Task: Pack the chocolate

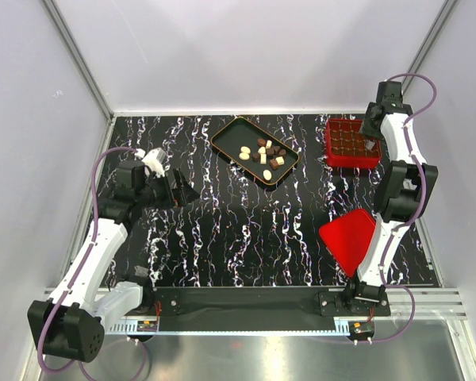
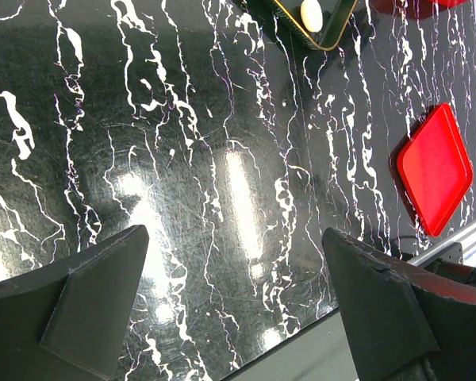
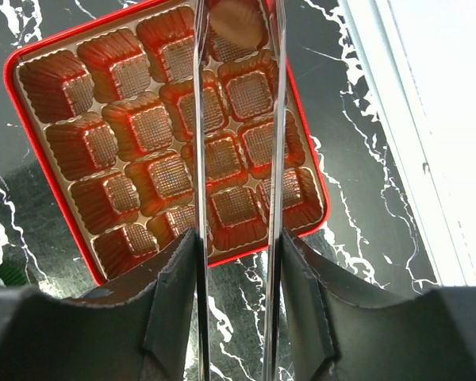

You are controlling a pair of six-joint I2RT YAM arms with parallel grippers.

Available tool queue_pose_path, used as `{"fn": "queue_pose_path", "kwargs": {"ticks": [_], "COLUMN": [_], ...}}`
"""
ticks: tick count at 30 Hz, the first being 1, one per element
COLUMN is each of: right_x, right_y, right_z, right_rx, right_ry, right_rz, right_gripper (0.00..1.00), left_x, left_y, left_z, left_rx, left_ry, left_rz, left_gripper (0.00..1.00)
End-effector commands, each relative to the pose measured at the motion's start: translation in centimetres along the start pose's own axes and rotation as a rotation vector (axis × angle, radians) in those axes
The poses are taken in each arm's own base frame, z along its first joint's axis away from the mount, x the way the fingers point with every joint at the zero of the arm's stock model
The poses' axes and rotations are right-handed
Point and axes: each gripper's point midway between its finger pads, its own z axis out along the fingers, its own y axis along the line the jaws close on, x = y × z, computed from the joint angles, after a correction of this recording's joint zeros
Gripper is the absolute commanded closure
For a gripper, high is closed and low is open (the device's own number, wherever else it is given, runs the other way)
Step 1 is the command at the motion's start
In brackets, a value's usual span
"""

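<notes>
Right gripper (image 1: 370,136) sits over the red box (image 3: 103,143). Its thin metal fingers (image 3: 199,143) flank one brown chocolate (image 3: 236,24) in a cell at the box's edge. They are opening, not pinching it. The other chocolates (image 1: 262,153) are in the black tray (image 1: 222,136). Left gripper (image 2: 236,294) is spread wide over the table (image 2: 182,159), gripping nothing. The red lid (image 1: 347,238) lies flat by the right arm.

"Your table (image 1: 222,238)?"
"Black, with white streaks. I see a red box (image 1: 328,143) with gold-brown cups (image 3: 155,175), a red lid (image 1: 349,238), and a black tray (image 1: 232,136) with an orange rim."
"The chocolate (image 1: 262,153)?"
"Dark brown, light brown, creamy white."
</notes>
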Motion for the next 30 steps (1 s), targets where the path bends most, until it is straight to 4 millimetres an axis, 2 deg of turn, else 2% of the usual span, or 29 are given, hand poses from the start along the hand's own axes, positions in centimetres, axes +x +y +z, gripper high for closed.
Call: {"fn": "queue_pose_path", "kwargs": {"ticks": [1, 4, 7, 8, 9, 11, 12, 13, 15, 16, 18, 20, 23, 24, 30], "right_x": [-3.4, -4.7, -4.7, -4.6, -4.8, -3.7, -3.7, -1.8, -0.8, 1.4, 3.1, 5.4, 7.5, 8.3, 10.6], "right_y": [-1.0, -0.5, 0.2, 1.5, 3.5, 6.3, 7.7, 11.3, 14.6, 17.3, 20.0, 22.7, 25.0, 25.5, 27.3], "right_z": [-2.4, -4.6, -6.5, -7.0, -8.8, -9.9, -11.4, -12.3, -14.4, -15.0, -16.0, -16.4, -15.8, -14.9, -12.9], "right_rx": [0.038, -0.006, -0.043, -0.101, -0.148, -0.186, -0.213, -0.272, -0.372, -0.426, -0.486, -0.506, -0.493, -0.480, -0.450], "right_ry": [-0.101, -0.135, -0.126, -0.122, -0.144, -0.148, -0.169, -0.151, -0.165, -0.135, -0.126, -0.102, -0.068, -0.045, -0.007], "right_rz": [0.026, 0.032, 0.084, 0.085, 0.067, 0.015, -0.007, -0.067, -0.102, -0.140, -0.169, -0.206, -0.221, -0.228, -0.228], "right_gripper": [0.49, 0.46, 0.47, 0.47, 0.47, 0.47, 0.47, 0.47, 0.47, 0.47, 0.47, 0.47, 0.48, 0.49, 0.53], "left_x": [-1.3, -1.4, -1.4, -1.4, -1.3, -1.4, -1.5, -1.5, -1.5, -1.5, -1.4, -1.4, -1.6, -1.6, -1.5], "left_y": [-1.1, -1.3, -1.4, -1.4, -1.4, -1.5, -1.4, -1.4, -1.2, -1.2, -1.1, -1.1, -1.1, -1.0, -0.9], "left_z": [-0.3, -0.4, -0.7, -0.7, -0.7, -0.9, -0.9, -1.0, -1.1, -1.1, -1.1, -1.1, -1.1, -1.1, -1.0], "left_rx": [0.050, 0.057, 0.060, 0.060, 0.062, 0.061, 0.054, 0.051, 0.043, 0.043, 0.038, 0.037, 0.033, 0.029, 0.023], "left_ry": [-0.045, -0.052, -0.060, -0.063, -0.060, -0.070, -0.074, -0.076, -0.080, -0.080, -0.080, -0.080, -0.083, -0.086, -0.080], "left_rz": [0.040, 0.046, 0.049, 0.051, 0.050, 0.054, 0.056, 0.056, 0.057, 0.057, 0.056, 0.054, 0.055, 0.057, 0.053], "left_gripper": [0.01, 0.01, 0.01, 0.01, 0.01, 0.01, 0.01, 0.01, 0.01, 0.01, 0.01, 0.01, 0.01, 0.01, 0.01]}}
